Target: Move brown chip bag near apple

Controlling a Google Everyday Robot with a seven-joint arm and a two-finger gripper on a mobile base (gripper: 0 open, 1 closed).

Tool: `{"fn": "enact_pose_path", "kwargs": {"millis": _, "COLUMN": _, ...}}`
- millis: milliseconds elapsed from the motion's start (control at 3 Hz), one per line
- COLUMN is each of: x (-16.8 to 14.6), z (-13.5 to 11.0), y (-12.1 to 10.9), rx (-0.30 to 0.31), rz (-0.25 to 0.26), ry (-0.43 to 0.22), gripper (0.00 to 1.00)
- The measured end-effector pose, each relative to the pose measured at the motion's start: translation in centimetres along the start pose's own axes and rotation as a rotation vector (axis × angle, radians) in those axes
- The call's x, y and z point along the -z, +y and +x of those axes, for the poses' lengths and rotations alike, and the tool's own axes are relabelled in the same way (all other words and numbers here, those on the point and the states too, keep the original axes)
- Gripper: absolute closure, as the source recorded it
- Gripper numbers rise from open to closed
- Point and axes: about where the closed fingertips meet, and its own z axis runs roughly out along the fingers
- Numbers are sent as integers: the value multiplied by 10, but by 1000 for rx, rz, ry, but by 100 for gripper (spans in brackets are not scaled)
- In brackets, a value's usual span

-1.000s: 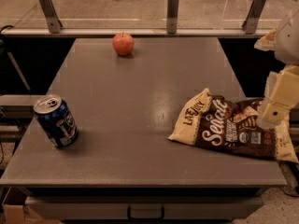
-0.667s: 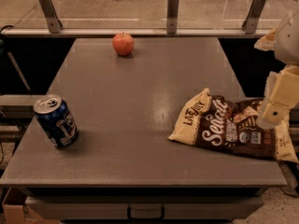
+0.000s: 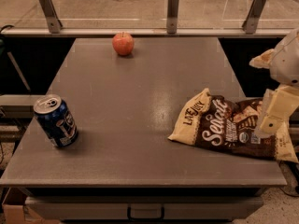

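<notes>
The brown chip bag (image 3: 224, 129) lies flat near the table's right front edge, its cream-yellow end pointing left. The apple (image 3: 123, 43) stands at the far edge of the table, left of centre, well away from the bag. My gripper (image 3: 271, 118) is at the right edge of the view, hanging just over the bag's right end and hiding part of it. I cannot tell whether it touches the bag.
A blue soda can (image 3: 56, 121) stands upright near the table's front left. The grey table (image 3: 140, 97) has a railing with metal posts (image 3: 172, 10) along its far edge. A drawer handle (image 3: 145, 213) shows below the front edge.
</notes>
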Motion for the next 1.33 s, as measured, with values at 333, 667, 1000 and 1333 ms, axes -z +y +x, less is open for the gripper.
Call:
{"fn": "enact_pose_path", "kwargs": {"millis": 333, "x": -46, "z": 24, "y": 4, "rx": 21, "rz": -57, "ry": 34, "gripper": 0}}
{"fn": "enact_pose_path", "kwargs": {"millis": 667, "x": -70, "z": 38, "y": 9, "rx": 34, "rz": -87, "ry": 59, "gripper": 0}}
{"fn": "enact_pose_path", "kwargs": {"millis": 1000, "x": -77, "z": 48, "y": 7, "rx": 45, "rz": -80, "ry": 74, "gripper": 17}}
{"fn": "enact_pose_path", "kwargs": {"millis": 1333, "x": -77, "z": 48, "y": 2, "rx": 58, "rz": -64, "ry": 78, "gripper": 41}}
